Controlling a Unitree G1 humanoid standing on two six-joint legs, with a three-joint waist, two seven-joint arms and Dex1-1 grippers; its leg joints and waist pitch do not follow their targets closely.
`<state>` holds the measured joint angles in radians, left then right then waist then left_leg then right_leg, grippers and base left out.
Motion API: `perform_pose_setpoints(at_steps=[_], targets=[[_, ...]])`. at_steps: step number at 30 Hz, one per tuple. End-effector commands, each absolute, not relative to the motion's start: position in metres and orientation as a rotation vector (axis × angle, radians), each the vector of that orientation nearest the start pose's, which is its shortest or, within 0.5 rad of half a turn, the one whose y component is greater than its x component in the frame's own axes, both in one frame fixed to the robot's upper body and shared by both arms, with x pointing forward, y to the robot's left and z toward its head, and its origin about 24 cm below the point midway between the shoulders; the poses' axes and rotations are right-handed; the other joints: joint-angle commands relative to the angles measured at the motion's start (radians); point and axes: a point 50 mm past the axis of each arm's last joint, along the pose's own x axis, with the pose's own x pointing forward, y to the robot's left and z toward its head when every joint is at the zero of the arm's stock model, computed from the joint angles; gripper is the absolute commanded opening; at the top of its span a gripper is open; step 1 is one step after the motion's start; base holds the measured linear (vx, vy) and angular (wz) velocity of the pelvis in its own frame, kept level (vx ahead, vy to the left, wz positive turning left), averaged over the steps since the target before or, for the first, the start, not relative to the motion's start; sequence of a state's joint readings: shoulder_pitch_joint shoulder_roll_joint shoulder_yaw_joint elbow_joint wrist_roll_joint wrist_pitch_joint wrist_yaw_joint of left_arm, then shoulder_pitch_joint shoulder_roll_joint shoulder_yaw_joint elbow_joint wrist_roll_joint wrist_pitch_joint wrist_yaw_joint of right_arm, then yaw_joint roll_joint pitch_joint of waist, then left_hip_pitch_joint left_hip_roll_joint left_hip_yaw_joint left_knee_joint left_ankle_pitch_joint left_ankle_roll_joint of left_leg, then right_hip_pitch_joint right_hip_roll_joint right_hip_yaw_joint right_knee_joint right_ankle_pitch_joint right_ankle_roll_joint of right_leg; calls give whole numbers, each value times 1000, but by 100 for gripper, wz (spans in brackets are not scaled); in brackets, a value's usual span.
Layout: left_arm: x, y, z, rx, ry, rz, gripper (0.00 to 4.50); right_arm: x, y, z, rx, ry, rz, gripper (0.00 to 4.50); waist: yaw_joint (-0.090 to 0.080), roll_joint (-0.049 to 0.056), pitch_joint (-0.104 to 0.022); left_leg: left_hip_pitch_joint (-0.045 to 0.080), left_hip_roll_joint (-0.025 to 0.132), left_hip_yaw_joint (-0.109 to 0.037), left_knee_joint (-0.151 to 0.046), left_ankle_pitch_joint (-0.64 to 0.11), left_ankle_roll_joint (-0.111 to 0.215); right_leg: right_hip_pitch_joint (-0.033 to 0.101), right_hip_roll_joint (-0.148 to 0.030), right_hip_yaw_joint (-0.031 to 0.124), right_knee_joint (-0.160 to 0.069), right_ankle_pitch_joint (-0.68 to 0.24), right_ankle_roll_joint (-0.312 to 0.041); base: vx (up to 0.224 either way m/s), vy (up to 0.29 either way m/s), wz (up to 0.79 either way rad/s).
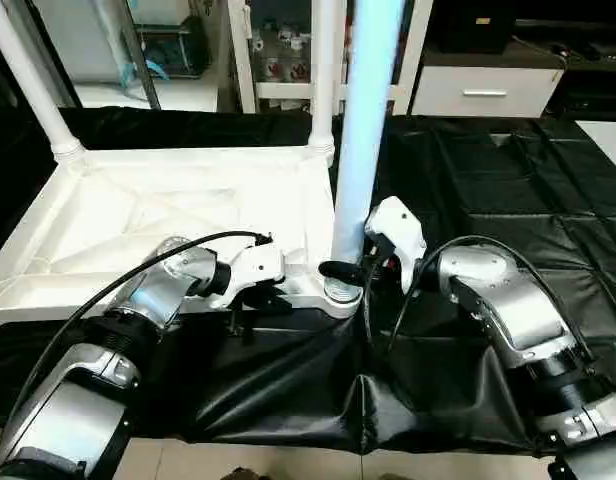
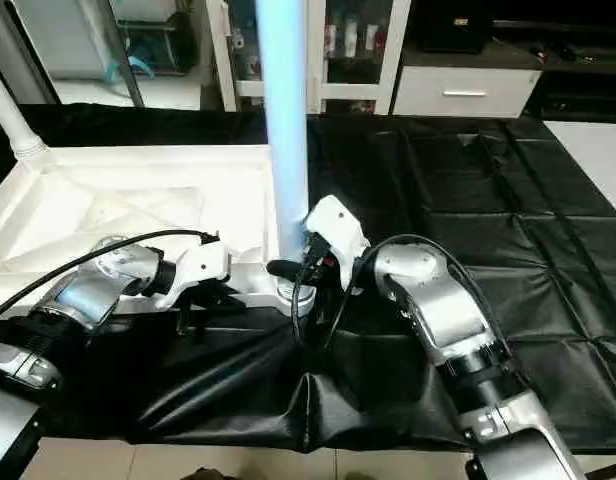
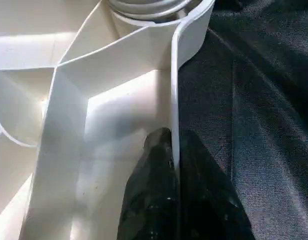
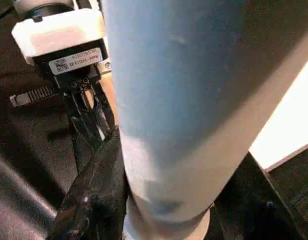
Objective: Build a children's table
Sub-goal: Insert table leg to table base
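The left end effector is pinched nearly all the way closed on the thin side wall of the white tabletop, with one black finger on each side of the wall. The right end effector is about half open, and its fingers hug the bottom of a tall white leg. That leg stands straight up in the round corner socket at the near corner of the tabletop.

The tabletop lies upside down with its ribs showing, on the left part of the bench. Two more legs stand in the far corners: one upright and one leaning.

The bench has a shiny black cover with fold lines, and the cover hangs over the near edge. Behind the bench are white shelves with small things on them and a white drawer.

A small white label sits on the left end effector's body, but its tiny print is too small to read.
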<state>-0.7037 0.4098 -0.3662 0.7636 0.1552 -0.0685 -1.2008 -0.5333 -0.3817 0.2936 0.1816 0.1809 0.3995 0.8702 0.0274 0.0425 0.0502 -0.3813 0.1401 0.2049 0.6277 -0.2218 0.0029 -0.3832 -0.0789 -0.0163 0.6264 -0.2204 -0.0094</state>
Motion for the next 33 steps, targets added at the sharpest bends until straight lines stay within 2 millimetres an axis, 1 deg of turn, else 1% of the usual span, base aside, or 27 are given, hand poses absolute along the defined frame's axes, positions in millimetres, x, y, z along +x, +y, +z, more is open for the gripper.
perform_pose_setpoints(at_steps=[1, 2, 5, 6, 8, 9, 11, 12, 13, 14, 15, 16, 17, 18, 19, 20, 21, 23, 24, 25, 26, 27, 29, 31, 32, 33], targets=[[327, 145, 45, 640, 506, -1324, 2, 309, -111, 70, -292, 400, 1087, 186, 0, -11, -57, 27, 96, -45, -95, -162, 9, 26, -84, 39, -69, -58, -274, 0, 0, 0], [327, 145, 45, 641, 506, -1324, 2, 310, -110, 70, -287, 396, 1084, 186, -1, -13, -57, 26, 95, -45, -95, -162, 10, 26, -84, 40, -69, -53, -276, 0, 0, 0], [326, 144, 44, 642, 505, -1324, 2, 308, -106, 69, -279, 386, 1097, 186, -2, -12, -55, 26, 96, -46, -98, -180, 5, 26, -84, 40, -71, -79, -272, 0, 0, 0], [326, 144, 44, 642, 505, -1323, 2, 306, -103, 68, -273, 380, 1105, 186, -4, -14, -53, 26, 96, -47, -100, -197, -1, 25, -84, 40, -73, -103, -268, 0, 0, 0], [326, 145, 44, 643, 505, -1322, 2, 303, -101, 67, -272, 376, 1117, 186, -7, -12, -52, 28, 96, -48, -103, -224, -13, 23, -84, 41, -77, -137, -261, 0, 0, 0], [326, 145, 44, 644, 505, -1321, 2, 301, -99, 67, -274, 372, 1131, 186, -7, -14, -52, 29, 97, -48, -103, -228, -15, 21, -85, 42, -79, -143, -258, 0, 0, 0], [327, 146, 45, 646, 506, -1317, 2, 294, -95, 66, -269, 369, 1167, 186, -8, -10, -52, 30, 97, -48, -106, -229, -20, 21, -81, 42, -78, -131, -251, 0, 0, 0], [327, 146, 45, 647, 505, -1315, 2, 292, -94, 66, -268, 368, 1176, 186, -7, -11, -54, 30, 96, -48, -105, -223, -20, 22, -82, 42, -76, -120, -252, 0, 0, 0], [327, 146, 45, 648, 504, -1314, 2, 289, -94, 65, -269, 370, 1184, 186, -5, -9, -55, 30, 96, -48, -104, -206, -16, 24, -83, 42, -75, -93, -254, 0, 0, 0], [327, 146, 45, 648, 504, -1314, 2, 289, -94, 65, -269, 370, 1184, 186, -4, -11, -57, 30, 96, -46, -102, -185, -6, 25, -83, 42, -74, -60, -258, 0, 0, 0], [328, 146, 45, 651, 505, -1314, 2, 287, -94, 64, -276, 372, 1190, 186, -3, -8, -58, 29, 95, -46, -101, -175, -2, 26, -83, 42, -72, -46, -261, 0, 0, 0], [328, 146, 46, 651, 505, -1314, 2, 287, -94, 64, -278, 369, 1184, 186, -1, -10, -58, 30, 95, -44, -100, -162, 7, 26, -83, 41, -72, -28, -263, 0, 0, 0], [328, 146, 46, 652, 505, -1313, 2, 287, -95, 64, -278, 368, 1181, 186, 1, -4, -58, 29, 95, -45, -100, -161, 8, 27, -84, 42, -71, -25, -266, 0, 0, 0], [328, 146, 46, 653, 506, -1315, 2, 289, -96, 64, -275, 363, 1166, 186, 1, -7, -57, 30, 95, -45, -101, -173, 8, 26, -83, 42, -74, -40, -268, 0, 0, 0], [328, 147, 46, 654, 505, -1315, 2, 290, -96, 64, -276, 354, 1152, 186, 3, 0, -56, 30, 96, -46, -102, -182, 3, 26, -84, 42, -74, -51, -268, 0, 0, 0], [328, 147, 46, 654, 505, -1315, 2, 290, -96, 64, -276, 354, 1152, 186, 1, -3, -56, 31, 97, -46, -104, -202, -5, 25, -83, 41, -76, -74, -267, 0, 0, 0], [328, 148, 46, 655, 507, -1316, 2, 293, -96, 64, -272, 342, 1132, 186, 1, 1, -57, 32, 97, -47, -105, -207, -10, 24, -83, 41, -76, -76, -267, 0, 0, 0], [328, 148, 46, 659, 508, -1316, 2, 294, -96, 64, -267, 330, 1123, 186, -3, 0, -54, 32, 97, -48, -110, -238, -29, 23, -80, 41, -77, -93, -264, 0, 0, 0], [328, 148, 46, 659, 508, -1316, 2, 294, -96, 64, -267, 328, 1122, 186, -4, 0, -54, 33, 97, -48, -110, -243, -32, 23, -81, 41, -77, -93, -263, 0, 0, 0], [328, 149, 47, 663, 510, -1315, 2, 292, -93, 63, -258, 310, 1130, 186, -4, 6, -53, 34, 96, -49, -110, -258, -38, 21, -82, 42, -78, -104, -262, 0, 0, 0], [328, 149, 47, 663, 510, -1315, 2, 292, -93, 63, -258, 310, 1130, 186, -6, 2, -52, 33, 97, -49, -113, -274, -44, 21, -81, 43, -81, -120, -257, 0, 0, 0], [328, 150, 47, 664, 511, -1313, 2, 289, -92, 62, -255, 301, 1142, 186, -5, 4, -52, 34, 96, -50, -113, -277, -47, 22, -81, 43, -81, -122, -256, 0, 0, 0], [329, 150, 47, 664, 512, -1313, 2, 287, -91, 62, -253, 295, 1150, 186, -5, 3, -52, 35, 97, -50, -114, -281, -50, 21, -82, 44, -82, -120, -251, 0, 0, 0], [329, 151, 46, 665, 514, -1308, 2, 281, -89, 61, -235, 278, 1173, 186, -4, 9, -52, 35, 97, -50, -114, -280, -50, 20, -81, 44, -82, -108, -251, 0, 0, 0], [329, 151, 46, 665, 514, -1308, 2, 281, -89, 61, -235, 278, 1173, 186, -4, 7, -53, 36, 97, -49, -115, -281, -49, 20, -80, 44, -83, -104, -250, 0, 0, 0], [329, 152, 46, 667, 517, -1307, 2, 277, -88, 60, -213, 270, 1190, 186, -3, 10, -53, 35, 96, -48, -115, -268, -45, 22, -80, 43, -82, -79, -253, 0, 0, 0]])
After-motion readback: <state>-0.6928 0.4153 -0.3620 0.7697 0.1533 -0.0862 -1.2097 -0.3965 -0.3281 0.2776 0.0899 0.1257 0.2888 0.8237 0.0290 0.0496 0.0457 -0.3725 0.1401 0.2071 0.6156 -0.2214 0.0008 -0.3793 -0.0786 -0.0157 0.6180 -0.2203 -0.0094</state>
